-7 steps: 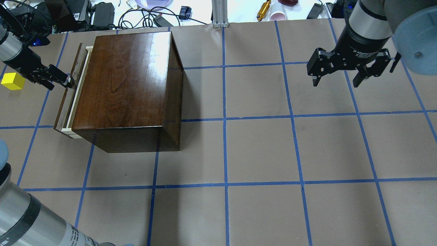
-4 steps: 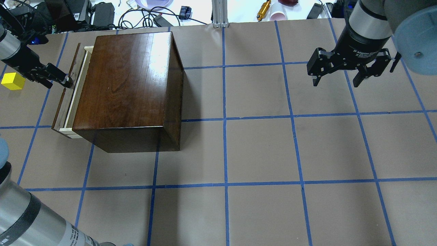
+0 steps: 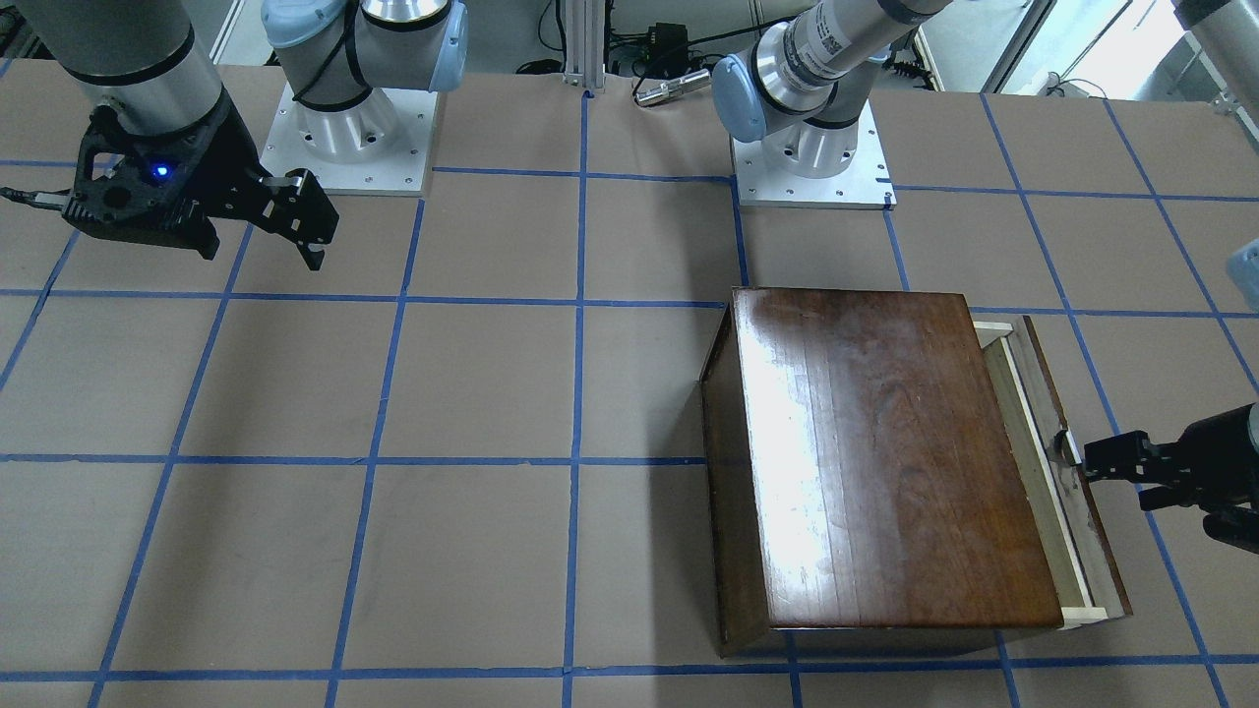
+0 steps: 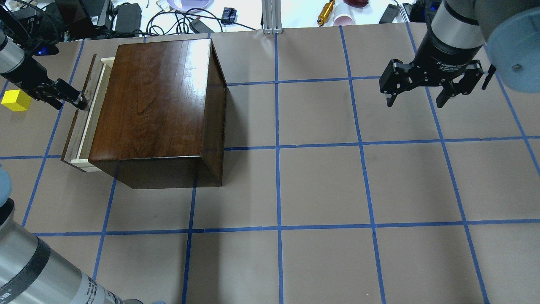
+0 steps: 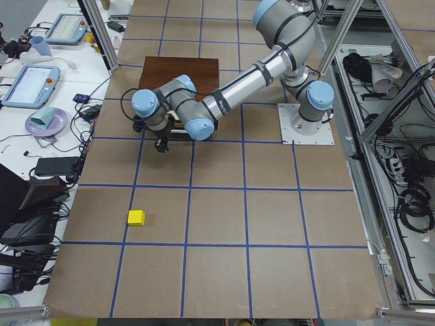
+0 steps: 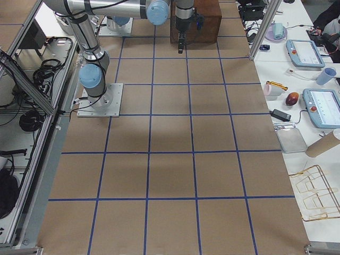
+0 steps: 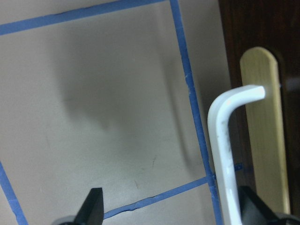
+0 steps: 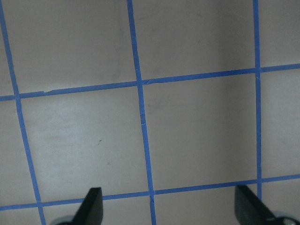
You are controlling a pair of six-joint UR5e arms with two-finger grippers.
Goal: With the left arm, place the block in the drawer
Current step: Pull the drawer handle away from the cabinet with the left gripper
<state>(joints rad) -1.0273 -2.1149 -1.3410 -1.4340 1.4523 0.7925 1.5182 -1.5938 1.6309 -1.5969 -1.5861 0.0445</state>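
The yellow block [image 4: 16,100] lies on the table left of the drawer; it also shows in the exterior left view [image 5: 136,217]. The drawer [image 4: 82,122] stands a little way out of the wooden box [image 4: 160,105], with its pale-wood rim showing [image 3: 1072,511]. My left gripper [image 4: 69,100] is at the drawer's dark front panel by the handle [image 3: 1065,447]. In the left wrist view [image 7: 173,211] its fingertips stand wide apart. The white hooked handle is fixed to the drawer front. My right gripper [image 4: 415,101] is open and empty, high over the far right.
The back edge of the table holds cables, adapters and small items [image 4: 181,17]. An aluminium post [image 4: 270,17] stands at the back middle. The paper-covered table with blue tape lines [image 4: 295,190] stretches between the box and my right arm.
The drawer has slid further out of the box to the left. My left gripper has moved left with it. The right arm and the block have not moved.
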